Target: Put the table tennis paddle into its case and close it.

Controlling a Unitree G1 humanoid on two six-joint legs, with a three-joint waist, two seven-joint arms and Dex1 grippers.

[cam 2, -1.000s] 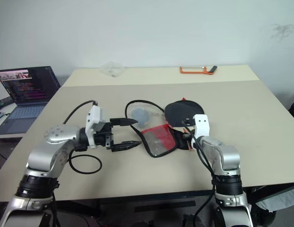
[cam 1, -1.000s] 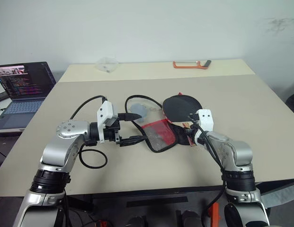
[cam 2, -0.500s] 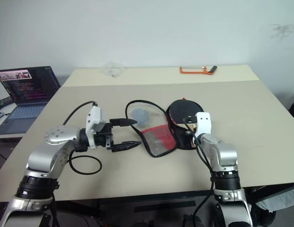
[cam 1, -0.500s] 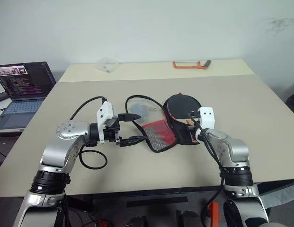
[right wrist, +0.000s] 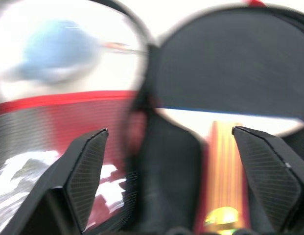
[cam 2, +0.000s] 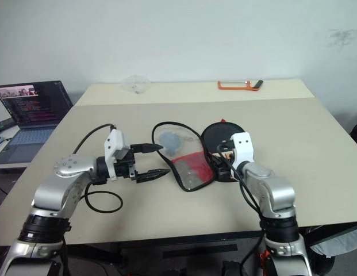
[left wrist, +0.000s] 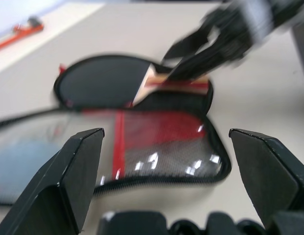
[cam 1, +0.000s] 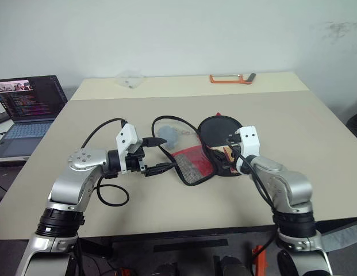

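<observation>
1. At surface (cam 1: 281, 115) centre, the case (cam 1: 189, 164) lies unzipped, the paddle (cam 1: 219, 131) in its 3 o'clock half.
2. Left pincer (cam 1: 157, 154) gapes empty at the case's 9 o'clock.
3. Right pincer (cam 1: 220, 163) hangs spread above the handle.

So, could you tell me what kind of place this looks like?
Probably an office or lab workspace: a plain beige table against a bare white wall, an open laptop with code on its screen beside it, and an orange hacksaw at the far edge.
</observation>
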